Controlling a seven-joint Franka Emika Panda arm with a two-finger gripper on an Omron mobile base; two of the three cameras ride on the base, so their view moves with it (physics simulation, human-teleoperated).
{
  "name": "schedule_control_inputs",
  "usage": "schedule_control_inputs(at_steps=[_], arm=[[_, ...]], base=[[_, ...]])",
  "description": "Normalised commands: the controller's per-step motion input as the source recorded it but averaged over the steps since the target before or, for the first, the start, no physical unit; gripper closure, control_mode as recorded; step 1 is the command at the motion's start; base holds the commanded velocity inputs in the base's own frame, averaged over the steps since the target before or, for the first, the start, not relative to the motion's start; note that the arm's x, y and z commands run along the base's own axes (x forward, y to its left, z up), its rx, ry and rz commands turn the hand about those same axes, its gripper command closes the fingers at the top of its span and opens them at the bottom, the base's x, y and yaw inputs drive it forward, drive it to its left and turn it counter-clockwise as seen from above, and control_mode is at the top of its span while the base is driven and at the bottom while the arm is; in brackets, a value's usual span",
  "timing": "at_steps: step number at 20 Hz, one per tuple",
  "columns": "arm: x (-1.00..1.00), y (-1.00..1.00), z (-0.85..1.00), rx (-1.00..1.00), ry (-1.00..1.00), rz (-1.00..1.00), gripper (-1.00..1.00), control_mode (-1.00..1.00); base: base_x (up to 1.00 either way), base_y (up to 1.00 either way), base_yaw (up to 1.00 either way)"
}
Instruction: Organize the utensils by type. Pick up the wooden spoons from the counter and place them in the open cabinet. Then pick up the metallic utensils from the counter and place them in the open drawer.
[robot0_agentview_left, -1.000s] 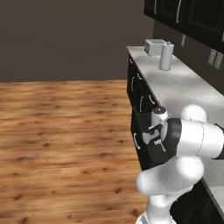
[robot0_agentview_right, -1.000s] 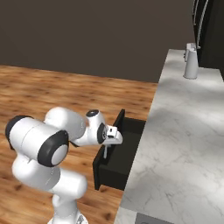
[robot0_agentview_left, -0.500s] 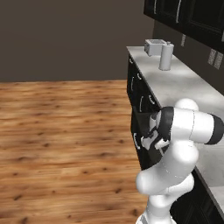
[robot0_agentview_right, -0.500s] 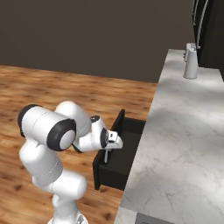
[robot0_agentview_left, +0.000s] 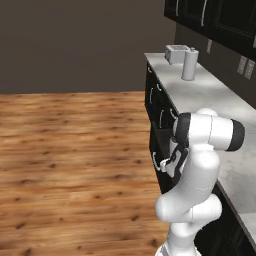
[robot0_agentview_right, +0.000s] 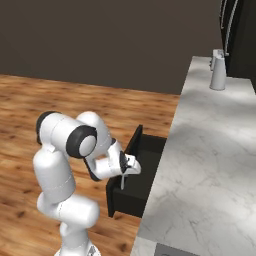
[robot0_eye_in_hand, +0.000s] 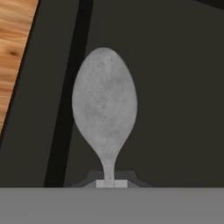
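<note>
My gripper (robot0_agentview_right: 128, 168) is shut on the handle of the small silver spoon (robot0_agentview_right: 122, 181), one of the metallic utensils. The spoon is roughly level over the open drawer (robot0_agentview_right: 148, 149). In the hand view the spoon's oval bowl (robot0_eye_in_hand: 105, 105) points away from my fingertips, with the drawer's dark floor (robot0_eye_in_hand: 175, 87) behind it. From the left, my hand (robot0_agentview_left: 173, 159) sits low against the black cabinet fronts under the counter (robot0_agentview_left: 212, 97). The wooden spoons and the open cabinet are out of view.
A toaster (robot0_agentview_left: 175, 52) and a grey canister (robot0_agentview_left: 190, 64) stand at the far end of the marble counter (robot0_agentview_right: 215, 145). Black upper cabinets (robot0_agentview_left: 215, 17) hang above it. Wood floor (robot0_agentview_right: 45, 100) lies open to the left of the drawer front (robot0_agentview_right: 125, 200).
The arm's upper links have swung round and risen. The hand has sunk slightly over the drawer and still holds the spoon.
</note>
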Motion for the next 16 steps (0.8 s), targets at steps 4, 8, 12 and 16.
schedule_control_inputs(at_steps=[4, 8, 12, 16], arm=[[0.06, 0.0, -0.37, 0.0, 0.0, 0.0, 1.0, -1.0], [0.11, 0.1, -0.47, -0.03, 0.0, 0.0, 1.0, -1.0], [0.02, 0.63, -0.6, -0.03, -0.06, -0.04, 1.0, -1.0], [0.0, 0.97, -0.64, 0.0, -0.15, -0.11, 1.0, -1.0]], base=[[0.0, 0.0, 0.0], [0.0, 0.0, 0.0], [0.0, 0.0, 0.0], [0.0, 0.0, 0.0]])
